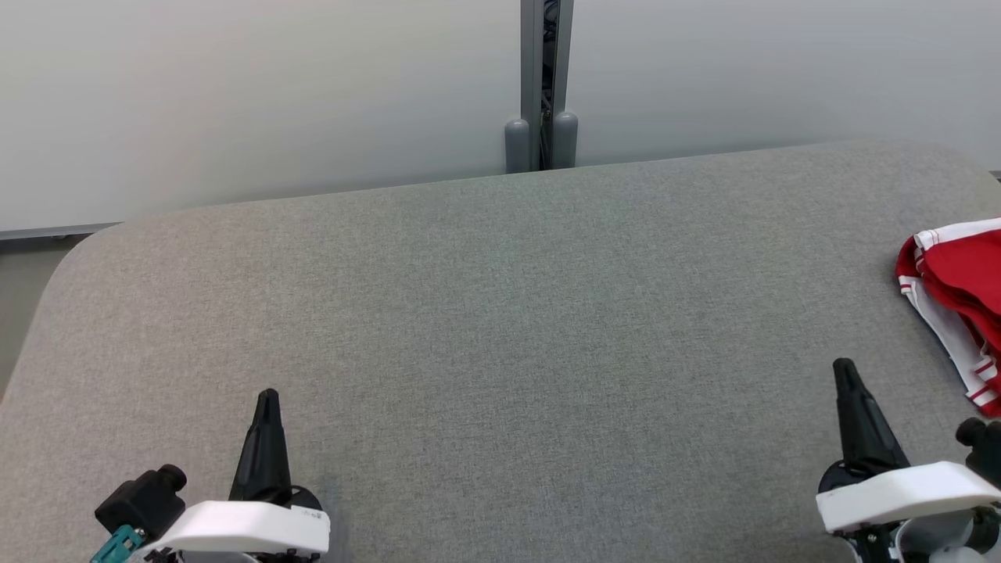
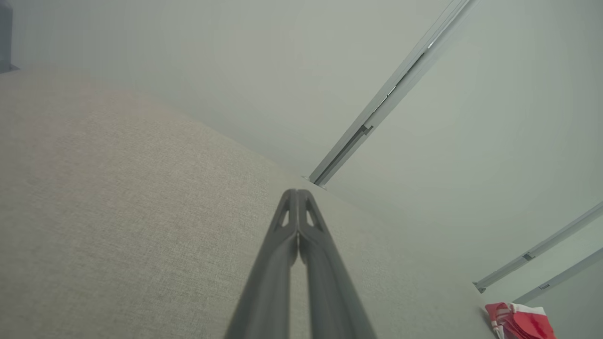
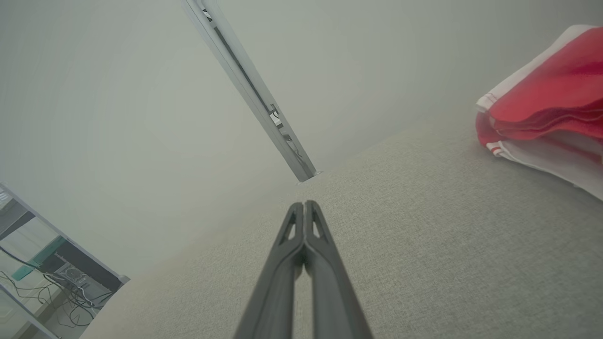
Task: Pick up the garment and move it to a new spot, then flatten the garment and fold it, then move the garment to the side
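A red and white garment point(image 1: 958, 293) lies folded at three o'clock on the grey cloth-covered table point(image 1: 500, 313), running past the picture's edge; it looks soft, light and floppy, likely to sag in loose layers, so pinching its near white-trimmed edge seems best; left gripper point(image 1: 267, 397) at seven o'clock and right gripper point(image 1: 843, 366) at five o'clock, each with fingers pressed together, holding nothing; the right gripper's way to the cloth looks unobstructed; a grey post point(image 1: 541, 86) rises at twelve o'clock.
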Robot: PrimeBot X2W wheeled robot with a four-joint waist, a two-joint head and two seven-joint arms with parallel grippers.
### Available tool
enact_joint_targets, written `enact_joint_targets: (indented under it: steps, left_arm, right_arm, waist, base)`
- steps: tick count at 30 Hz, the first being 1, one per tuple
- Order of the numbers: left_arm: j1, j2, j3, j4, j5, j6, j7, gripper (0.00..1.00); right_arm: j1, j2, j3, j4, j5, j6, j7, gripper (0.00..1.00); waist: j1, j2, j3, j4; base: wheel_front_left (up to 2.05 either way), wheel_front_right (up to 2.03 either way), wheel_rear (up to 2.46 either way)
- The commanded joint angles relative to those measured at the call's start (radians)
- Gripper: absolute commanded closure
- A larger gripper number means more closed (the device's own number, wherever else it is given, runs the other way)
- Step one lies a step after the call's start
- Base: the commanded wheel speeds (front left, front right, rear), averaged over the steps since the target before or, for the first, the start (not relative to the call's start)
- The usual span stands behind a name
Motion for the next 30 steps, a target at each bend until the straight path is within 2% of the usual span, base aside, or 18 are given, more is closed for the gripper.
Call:
enact_joint_targets:
  steps: [1, 30]
  left_arm:
    - [-0.041, 0.005, -0.005, -0.004, -0.037, -0.007, 0.004, 1.00]
    - [-0.175, 0.008, -0.068, 0.109, -0.406, -0.058, 0.043, 1.00]
  right_arm:
    - [-0.035, -0.009, -0.018, -0.005, 0.038, 0.000, 0.012, 1.00]
    - [-0.095, -0.026, -0.173, 0.073, 0.404, 0.000, 0.170, 1.00]
  waist:
    - [0.0000, 0.0000, 0.000, 0.001]
    - [0.0000, 0.0000, 0.000, 0.012]
  base:
    - [0.00, 0.00, 0.00]
    - [0.00, 0.00, 0.00]
